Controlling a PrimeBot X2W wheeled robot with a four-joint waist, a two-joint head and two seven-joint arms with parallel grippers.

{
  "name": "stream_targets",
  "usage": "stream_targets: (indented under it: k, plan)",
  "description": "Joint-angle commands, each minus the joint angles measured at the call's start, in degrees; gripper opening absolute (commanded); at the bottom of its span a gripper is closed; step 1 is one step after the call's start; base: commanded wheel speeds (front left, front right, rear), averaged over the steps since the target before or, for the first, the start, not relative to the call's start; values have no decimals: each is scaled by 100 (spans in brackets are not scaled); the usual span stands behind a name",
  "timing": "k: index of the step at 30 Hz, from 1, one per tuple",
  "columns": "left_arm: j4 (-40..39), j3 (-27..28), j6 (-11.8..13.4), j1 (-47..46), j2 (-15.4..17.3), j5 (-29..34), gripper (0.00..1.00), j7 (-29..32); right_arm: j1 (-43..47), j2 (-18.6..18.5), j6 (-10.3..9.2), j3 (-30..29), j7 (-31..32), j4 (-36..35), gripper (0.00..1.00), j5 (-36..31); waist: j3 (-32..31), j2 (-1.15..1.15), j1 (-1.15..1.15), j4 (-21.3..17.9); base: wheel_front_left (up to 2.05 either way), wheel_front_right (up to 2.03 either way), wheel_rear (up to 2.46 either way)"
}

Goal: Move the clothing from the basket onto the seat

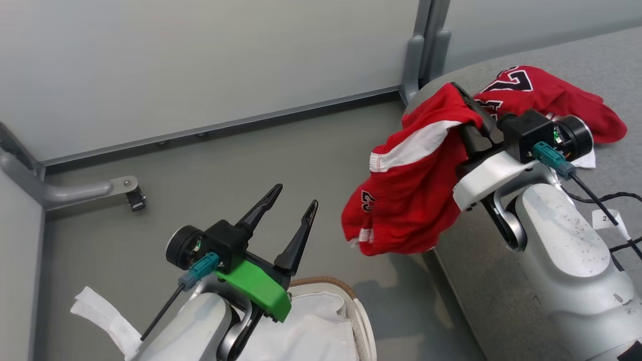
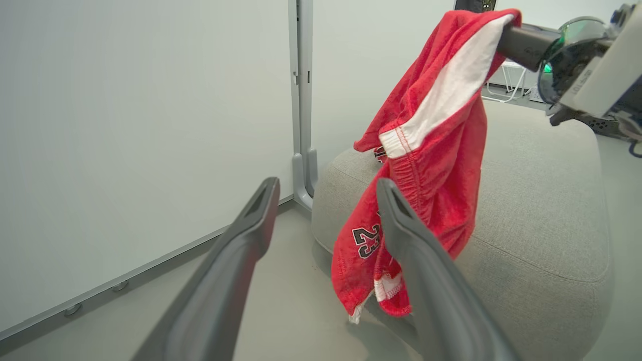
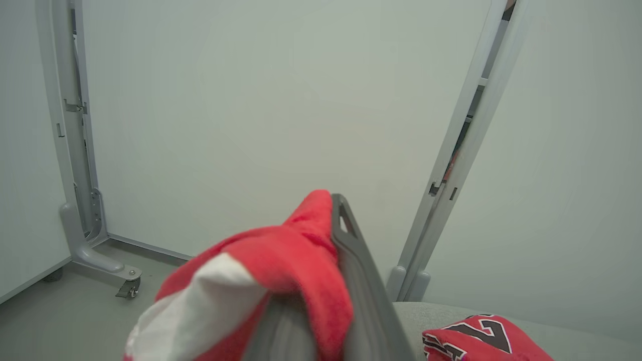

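Red shorts (image 1: 406, 200) with a white stripe and black "23" hang from the right gripper (image 1: 469, 108), fingers pressed together and pinching the cloth near the waistband, fabric draped over them. The shorts dangle at the edge of the grey seat (image 1: 471, 281), lower part beside the seat's side above the floor (image 1: 251, 165), not lying on the cushion top. Red jersey (image 1: 551, 95) with black numerals lies crumpled on the seat, just behind the right gripper. Left gripper (image 1: 296, 196) is spread, holding nothing, above the basket (image 1: 326, 282), well apart from the shorts. The basket's brown rim and white liner (image 1: 311, 331) show at the bottom of the head view.
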Motion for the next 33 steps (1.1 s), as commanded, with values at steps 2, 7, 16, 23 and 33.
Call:
stream_targets:
  k: [2, 7, 16, 23, 33]
  plan:
    - [-35, 75, -44, 102, -33, 140, 100, -19, 16, -3, -8, -71, -11, -91, 0, -75, 232, 0, 0, -375, 0, 0, 0]
    - [-92, 117, -93, 83, -118, 344, 100, -12, -23, -45, -8, -178, -11, -206, 0, -128, 506, 0, 0, -896, 0, 0, 0]
    - [-59, 75, -159, -154, -180, 541, 100, -13, 165, -99, -8, -518, -11, -370, 0, -173, 1015, 0, 0, -1843, 0, 0, 0]
    - [25, -61, -188, -284, -161, 632, 100, -13, 301, -52, -8, -746, -11, -378, 0, -219, 1262, 0, 0, -2111, 0, 0, 0]
    - [23, -168, -188, -444, -135, 681, 100, -13, -217, -246, -8, -726, -12, -69, 0, -107, 1561, 0, 0, -1721, 0, 0, 0]
